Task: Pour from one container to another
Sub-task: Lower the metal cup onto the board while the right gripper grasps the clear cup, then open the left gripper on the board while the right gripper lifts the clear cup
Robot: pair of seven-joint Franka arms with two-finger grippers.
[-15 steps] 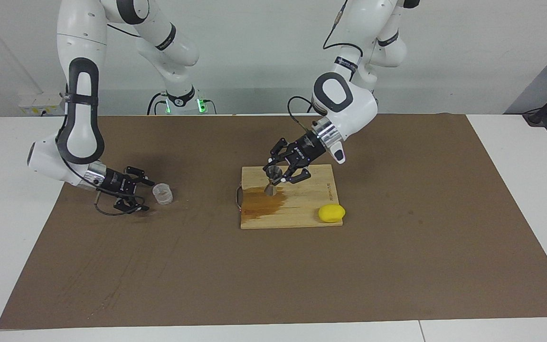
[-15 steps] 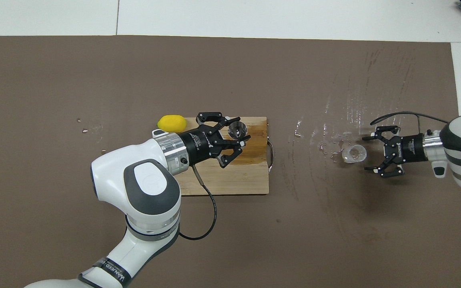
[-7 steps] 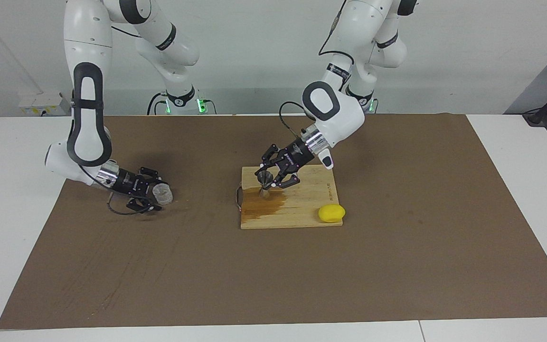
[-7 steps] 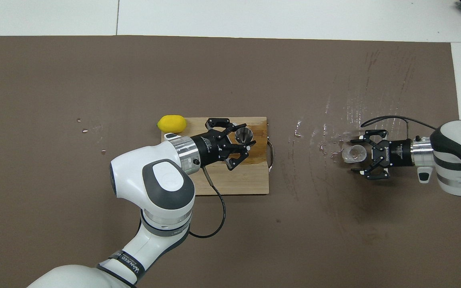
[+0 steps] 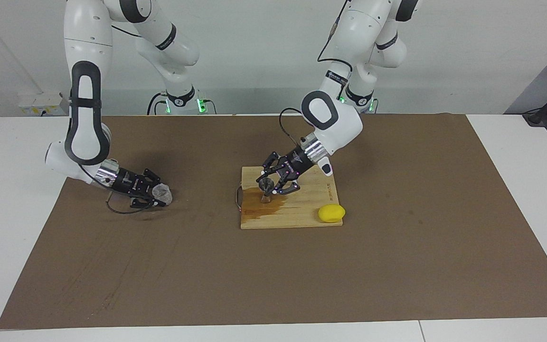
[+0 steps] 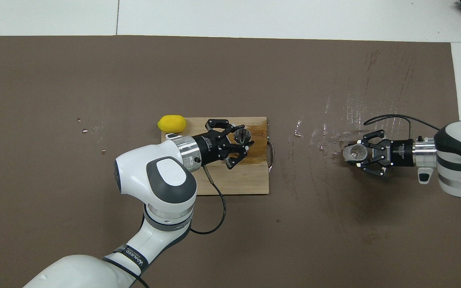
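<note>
Right tool (image 5: 163, 195) pinching clear cup (image 5: 163, 193) low on the table mat, toward the right arm's end; left tool (image 5: 268, 184) gripping metal jigger (image 5: 265, 187) above stained board (image 5: 302, 213). Both grasps secured; lifting and pouring remaining

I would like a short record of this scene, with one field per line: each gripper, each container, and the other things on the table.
left gripper: shut on the metal jigger, over the board
right gripper: shut on the clear cup, at the mat
metal jigger: held above the wooden board's wet brown stain
clear cup: on the brown mat, toward the right arm's end
lemon: at a board corner, toward the left arm's end
</note>
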